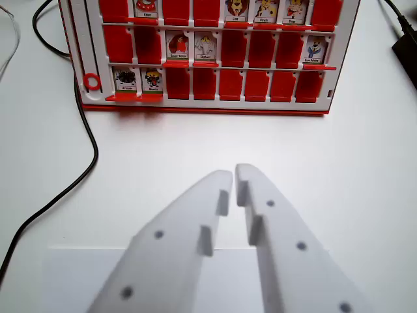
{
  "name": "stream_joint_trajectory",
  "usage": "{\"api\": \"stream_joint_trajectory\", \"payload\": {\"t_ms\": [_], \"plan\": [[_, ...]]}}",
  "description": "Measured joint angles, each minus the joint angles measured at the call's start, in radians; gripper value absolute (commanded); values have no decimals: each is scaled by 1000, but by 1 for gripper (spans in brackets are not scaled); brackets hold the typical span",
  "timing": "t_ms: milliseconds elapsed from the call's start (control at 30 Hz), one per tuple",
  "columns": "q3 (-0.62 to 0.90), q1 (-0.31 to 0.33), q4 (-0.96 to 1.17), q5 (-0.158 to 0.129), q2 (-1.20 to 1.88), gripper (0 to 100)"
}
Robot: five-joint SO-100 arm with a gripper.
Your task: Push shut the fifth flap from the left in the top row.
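The red game board (pixel 208 59) stands on the white counter. Some flaps (pixel 205 49) show animal pictures; others are plain red.

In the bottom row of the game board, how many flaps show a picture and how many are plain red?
Flaps showing a picture: 2
Plain red flaps: 6
Total: 8
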Motion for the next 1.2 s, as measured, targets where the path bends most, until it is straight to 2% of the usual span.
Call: {"api": "stream_joint_trajectory", "payload": {"t_ms": [1200], "plan": [[0,9,-6,-3,-26,0]]}}
